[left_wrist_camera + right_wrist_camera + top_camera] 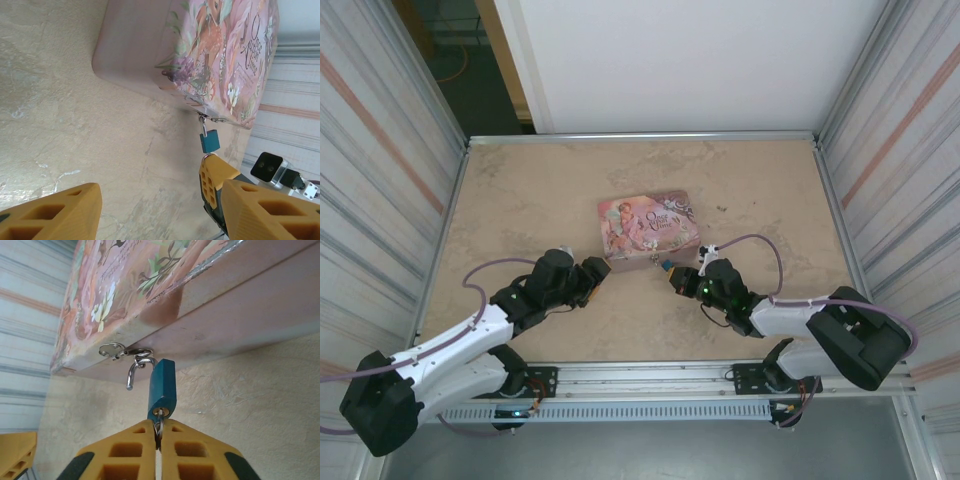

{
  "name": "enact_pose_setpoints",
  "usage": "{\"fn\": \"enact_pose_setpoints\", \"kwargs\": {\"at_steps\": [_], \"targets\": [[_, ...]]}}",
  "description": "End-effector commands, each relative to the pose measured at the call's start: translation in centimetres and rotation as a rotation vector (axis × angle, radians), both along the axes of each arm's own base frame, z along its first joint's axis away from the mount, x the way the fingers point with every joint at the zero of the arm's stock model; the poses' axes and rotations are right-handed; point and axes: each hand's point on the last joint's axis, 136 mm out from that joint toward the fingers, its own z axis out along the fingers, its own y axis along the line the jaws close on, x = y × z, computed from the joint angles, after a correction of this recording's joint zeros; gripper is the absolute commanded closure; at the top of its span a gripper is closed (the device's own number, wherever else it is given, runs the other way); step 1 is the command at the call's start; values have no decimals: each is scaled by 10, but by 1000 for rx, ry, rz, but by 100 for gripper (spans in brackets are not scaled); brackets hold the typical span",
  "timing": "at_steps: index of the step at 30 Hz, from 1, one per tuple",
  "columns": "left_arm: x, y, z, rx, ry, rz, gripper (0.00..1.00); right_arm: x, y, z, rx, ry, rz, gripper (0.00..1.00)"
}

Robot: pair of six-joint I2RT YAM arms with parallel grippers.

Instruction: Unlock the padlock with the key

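a: right wrist view first. see the padlock (162, 385) hung by its shackle (134, 370) from the small latch (112, 349) on the near wall of the pink tin (240, 295), at about the middle of that wall.

b: locked or not?

a: looks open. one end of the shackle out of the bluish body and hanging free, the other end seated in it.

b: and the key?

a: key (159, 424) in the keyhole at the bottom of the padlock, pinched between the yellow fingers of the right gripper (160, 432). closed flat on it, hardly a slit between the two.

b: anything from the left wrist view?

a: same padlock (209, 141) dangling off the tin (140, 45), with one of the right fingers (214, 180) just beneath it.

b: left gripper?

a: left gripper (161, 192) open, fingers spread wide over bare table (60, 100), holding nothing. sits to the left of the padlock, apart from it.

b: top external view?

a: shows the tin (648, 222) lying flat near the middle of the table (520, 190), lid up. left gripper (592, 275) by the near left corner of the tin, right gripper (677, 280) just near of the padlock (665, 266), a stretch of bare table between the two grippers.
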Motion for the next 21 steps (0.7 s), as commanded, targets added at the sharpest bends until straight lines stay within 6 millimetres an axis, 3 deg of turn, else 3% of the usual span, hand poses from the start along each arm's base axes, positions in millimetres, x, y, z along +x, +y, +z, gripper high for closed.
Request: {"fn": "enact_pose_setpoints", "kwargs": {"at_steps": [1, 11, 21], "targets": [[6, -2, 13, -15, -42, -5, 36, -8, -13, -29, -78, 91, -22, 85], [5, 7, 13, -8, -40, 4, 36, -9, -23, -17, -156, 43, -10, 61], [12, 17, 16, -1, -58, -10, 34, -4, -30, 20, -185, -97, 33, 36]]}}
